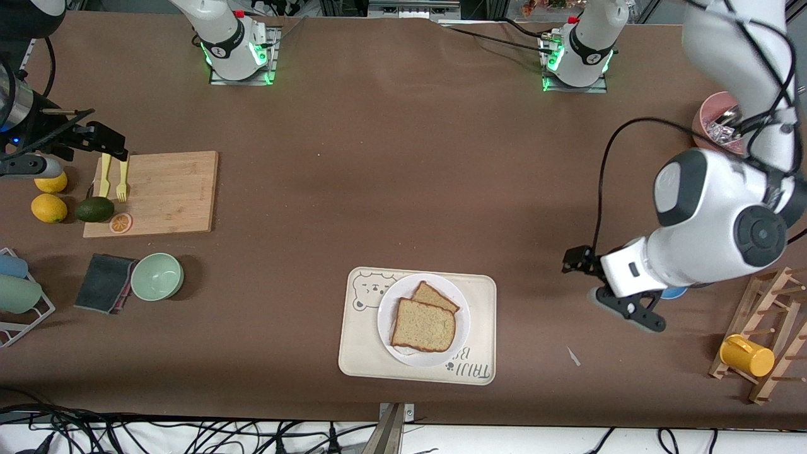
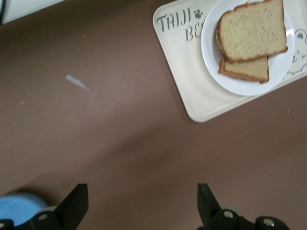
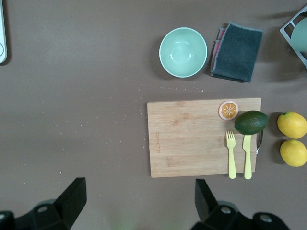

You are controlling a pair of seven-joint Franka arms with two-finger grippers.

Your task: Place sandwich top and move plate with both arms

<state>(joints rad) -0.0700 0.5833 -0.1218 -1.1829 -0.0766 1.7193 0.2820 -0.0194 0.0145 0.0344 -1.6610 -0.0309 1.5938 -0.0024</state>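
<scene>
The sandwich top (image 1: 423, 325) (image 2: 252, 31), a pale speckled bread slice with a dark crust, lies on the white plate (image 1: 459, 328) (image 2: 211, 52). It partly covers a darker slice (image 1: 436, 296) (image 2: 247, 69). My left gripper (image 1: 581, 279) (image 2: 141, 191) hangs open and empty over bare table, beside the tray toward the left arm's end. Over the table near the cutting board, at the right arm's end, my right gripper (image 1: 101, 135) (image 3: 139, 187) is open with nothing between its fingers.
The plate sits on a cream bear tray (image 1: 359, 353). A cutting board (image 1: 170, 192) holds a yellow fork and knife. An avocado (image 1: 94, 209), lemons and a green bowl (image 1: 157, 276) are nearby. A wooden rack with a yellow mug (image 1: 747, 355) stands at the left arm's end.
</scene>
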